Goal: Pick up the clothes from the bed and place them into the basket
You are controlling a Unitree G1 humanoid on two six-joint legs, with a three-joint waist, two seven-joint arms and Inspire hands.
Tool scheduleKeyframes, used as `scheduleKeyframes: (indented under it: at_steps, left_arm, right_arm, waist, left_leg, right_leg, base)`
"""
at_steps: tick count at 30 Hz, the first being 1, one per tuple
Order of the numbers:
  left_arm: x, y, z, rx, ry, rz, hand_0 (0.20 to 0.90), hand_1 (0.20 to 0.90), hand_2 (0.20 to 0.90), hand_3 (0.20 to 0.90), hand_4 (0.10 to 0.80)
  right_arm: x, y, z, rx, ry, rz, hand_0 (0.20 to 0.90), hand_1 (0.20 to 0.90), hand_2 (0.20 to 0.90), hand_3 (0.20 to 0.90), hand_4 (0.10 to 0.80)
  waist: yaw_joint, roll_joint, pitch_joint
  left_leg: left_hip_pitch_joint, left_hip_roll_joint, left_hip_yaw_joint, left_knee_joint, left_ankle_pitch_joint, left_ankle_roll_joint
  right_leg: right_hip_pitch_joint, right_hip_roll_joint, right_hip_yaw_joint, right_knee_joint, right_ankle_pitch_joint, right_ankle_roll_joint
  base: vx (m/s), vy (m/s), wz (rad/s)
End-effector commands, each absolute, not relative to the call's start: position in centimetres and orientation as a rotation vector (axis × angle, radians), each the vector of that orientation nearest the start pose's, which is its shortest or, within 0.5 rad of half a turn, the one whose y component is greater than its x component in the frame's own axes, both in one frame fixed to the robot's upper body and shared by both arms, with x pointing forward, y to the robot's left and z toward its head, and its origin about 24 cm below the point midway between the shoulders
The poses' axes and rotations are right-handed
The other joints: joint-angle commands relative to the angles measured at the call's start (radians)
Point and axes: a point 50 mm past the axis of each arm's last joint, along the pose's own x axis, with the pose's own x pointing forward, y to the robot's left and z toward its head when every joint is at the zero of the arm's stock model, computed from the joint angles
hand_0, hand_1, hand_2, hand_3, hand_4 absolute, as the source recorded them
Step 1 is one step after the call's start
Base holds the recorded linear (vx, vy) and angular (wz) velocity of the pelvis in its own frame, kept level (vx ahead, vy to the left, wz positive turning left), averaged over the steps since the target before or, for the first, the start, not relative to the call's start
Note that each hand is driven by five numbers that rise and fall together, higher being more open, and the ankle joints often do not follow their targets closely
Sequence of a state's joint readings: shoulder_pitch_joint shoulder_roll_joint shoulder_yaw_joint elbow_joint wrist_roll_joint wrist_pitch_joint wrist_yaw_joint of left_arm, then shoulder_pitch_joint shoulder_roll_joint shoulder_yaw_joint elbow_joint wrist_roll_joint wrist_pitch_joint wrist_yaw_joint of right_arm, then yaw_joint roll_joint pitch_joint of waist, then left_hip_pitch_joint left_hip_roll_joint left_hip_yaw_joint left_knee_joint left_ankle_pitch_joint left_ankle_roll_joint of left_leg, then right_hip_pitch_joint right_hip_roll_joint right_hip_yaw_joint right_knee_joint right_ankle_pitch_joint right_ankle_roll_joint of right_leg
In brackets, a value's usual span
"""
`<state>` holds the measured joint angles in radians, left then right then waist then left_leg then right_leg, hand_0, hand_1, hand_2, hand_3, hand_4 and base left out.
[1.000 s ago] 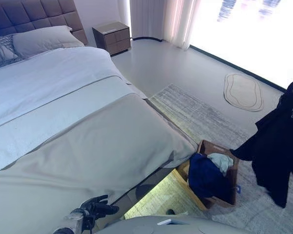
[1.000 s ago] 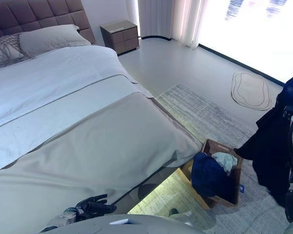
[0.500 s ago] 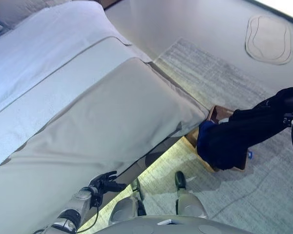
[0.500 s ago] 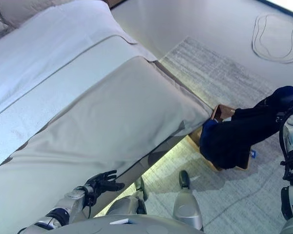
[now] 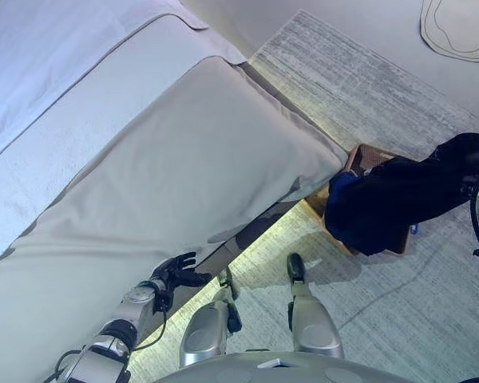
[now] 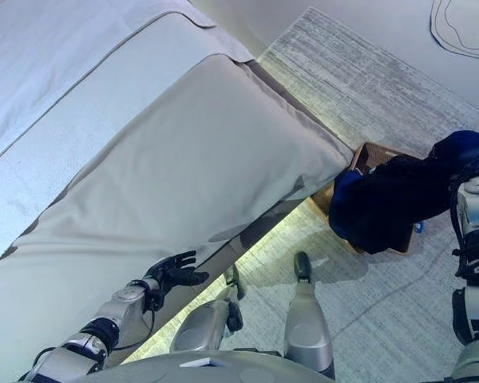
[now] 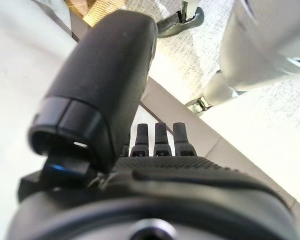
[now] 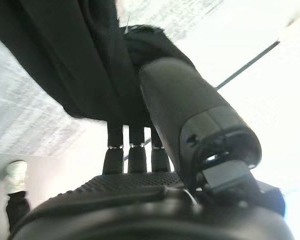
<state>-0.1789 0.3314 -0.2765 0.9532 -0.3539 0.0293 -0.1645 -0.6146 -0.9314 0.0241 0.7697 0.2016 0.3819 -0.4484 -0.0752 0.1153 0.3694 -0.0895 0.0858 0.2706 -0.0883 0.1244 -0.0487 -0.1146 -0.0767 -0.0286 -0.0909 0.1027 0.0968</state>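
A black garment [image 5: 399, 199] hangs from my right hand [image 8: 190, 115] and drapes over the brown basket [image 5: 368, 153], which stands on the rug by the bed's corner. In the right wrist view the cloth [image 8: 65, 60] is pinched between my thumb and fingers. A blue garment [image 5: 338, 188] lies in the basket, partly under the black one. My left hand [image 5: 180, 270] is open and empty, low by the side of the bed [image 5: 184, 175]; its straight fingers [image 7: 161, 137] also show in the left wrist view.
The bed has a grey cover and a white sheet [image 5: 56, 56], with no clothes on the part in view. A grey rug [image 5: 359, 88] covers the floor beside it. An oval mat [image 5: 459, 28] lies at the far right.
The camera has tilted down. My right hand has brought the black garment from beside the basket to over it, and the cloth now covers most of the basket. My left hand stays by the bed.
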Motion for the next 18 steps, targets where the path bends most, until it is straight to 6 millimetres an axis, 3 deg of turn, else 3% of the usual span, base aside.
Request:
scheduleKeyframes:
  at_steps: [1, 10, 18]
  left_arm:
    - [20.8, 23.5, -10.1, 0.097, 0.814, -0.118, 0.900, 0.900, 0.900, 0.900, 0.800]
    - [20.1, 24.0, -10.4, 0.098, 0.839, -0.113, 0.900, 0.900, 0.900, 0.900, 0.800]
    - [19.4, 24.6, -10.6, 0.085, 0.855, -0.089, 0.900, 0.900, 0.900, 0.900, 0.800]
  right_arm:
    - [30.0, -41.4, 21.7, -0.851, 0.172, -0.989, 0.900, 0.900, 0.900, 0.900, 0.800]
    - [29.7, -41.2, 20.5, -0.938, 0.165, -0.933, 0.900, 0.900, 0.900, 0.900, 0.800]
    - [29.0, -40.8, 14.7, -0.909, 0.361, -0.701, 0.900, 0.900, 0.900, 0.900, 0.800]
  waist:
    - [0.008, -0.026, -0.028]
    - [0.008, -0.033, -0.042]
    - [0.007, -0.063, -0.071]
  left_leg:
    - [-0.012, -0.056, -0.072, 0.062, -0.133, -0.004]
    - [0.006, -0.060, -0.072, 0.049, -0.132, -0.007]
    - [0.038, -0.063, -0.066, 0.034, -0.137, -0.006]
  right_leg:
    - [-0.045, 0.045, -0.111, 0.053, -0.079, -0.054]
    - [-0.038, 0.042, -0.123, 0.058, -0.082, -0.050]
    - [-0.009, 0.037, -0.133, 0.041, -0.074, -0.041]
  base:
    - [-0.036, 0.008, 0.00]
    - [0.002, 0.006, 0.01]
    - [0.014, 0.034, 0.03]
